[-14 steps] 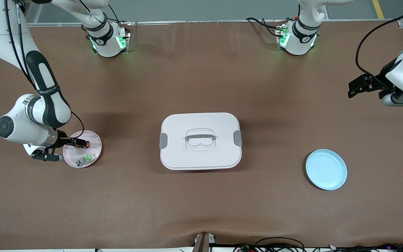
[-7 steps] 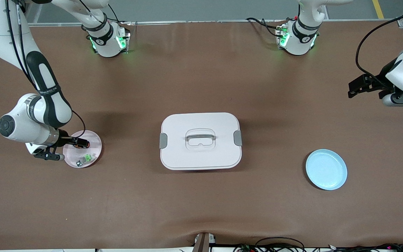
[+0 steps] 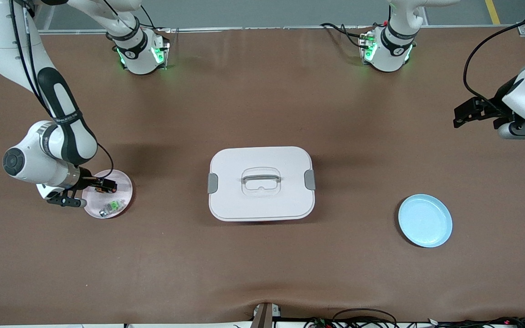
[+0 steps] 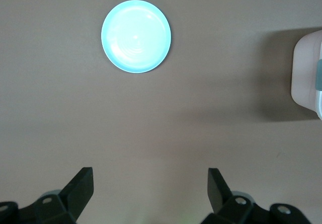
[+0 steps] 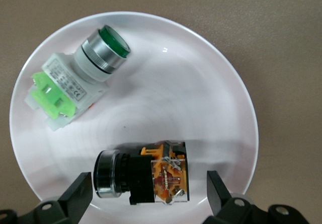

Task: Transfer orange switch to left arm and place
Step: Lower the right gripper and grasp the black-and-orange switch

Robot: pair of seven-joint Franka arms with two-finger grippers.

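The orange switch [image 5: 143, 176] lies on its side on the pink plate [image 5: 201, 98], black body with an orange and clear contact block. My right gripper [image 5: 149, 191] is open and straddles it, its fingertips [image 5: 78, 194] clear of both ends. In the front view the orange switch [image 3: 109, 185] shows just past the right gripper [image 3: 95, 184] at the right arm's end of the table. The white box [image 3: 261, 183] stands mid-table. My left gripper [image 3: 462, 115] hangs open and empty over the left arm's end of the table, where the left arm waits.
A green-and-silver switch [image 5: 78, 85] lies on the same pink plate [image 3: 123, 200], nearer to the front camera than the orange one. A blue plate [image 3: 425, 220] sits toward the left arm's end. The blue plate [image 4: 136, 36] and a box corner [image 4: 307, 78] show in the left wrist view.
The right arm's wrist has crept a little toward the plate and the orange switch. Both switches, the box and the left arm have stayed put.
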